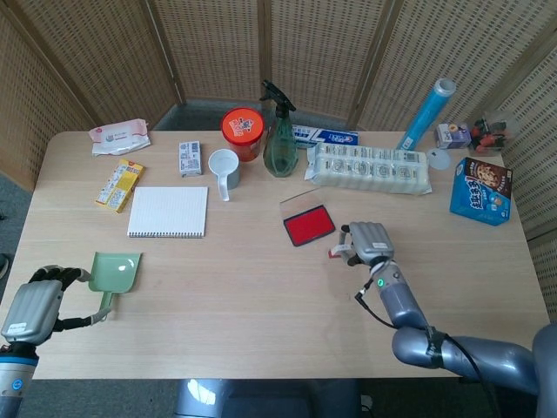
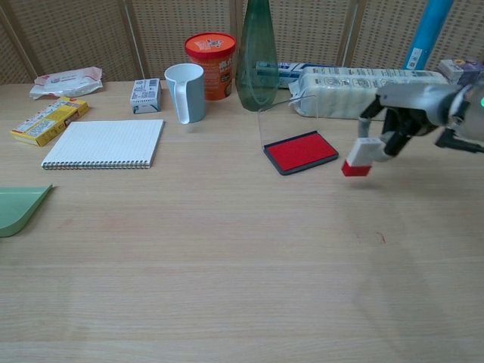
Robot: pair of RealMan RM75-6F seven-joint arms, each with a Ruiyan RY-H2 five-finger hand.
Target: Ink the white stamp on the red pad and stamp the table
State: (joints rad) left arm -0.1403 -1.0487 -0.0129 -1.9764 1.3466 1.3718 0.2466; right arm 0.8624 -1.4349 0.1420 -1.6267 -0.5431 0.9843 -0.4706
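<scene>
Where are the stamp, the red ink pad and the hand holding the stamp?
stamp [image 2: 358, 158], chest view, on its white body above the red base.
red ink pad [image 2: 301, 150], chest view, middle of the red surface.
right hand [image 1: 368, 239], head view, back of the hand.

A staged lab-style tabletop; woven screens [image 1: 218, 43] enclose a wooden table [image 1: 244, 296] strewn with assorted household goods.

No text legible | red tub [image 1: 242, 127]: white label print, too small to read | blue snack box [image 1: 481, 191]: white lettering, unreadable | small carton [image 2: 144, 94]: printed panel, blurred | yellow packet [image 1: 120, 185]: print indistinct | toothpaste box [image 1: 325, 136]: lettering unreadable
</scene>
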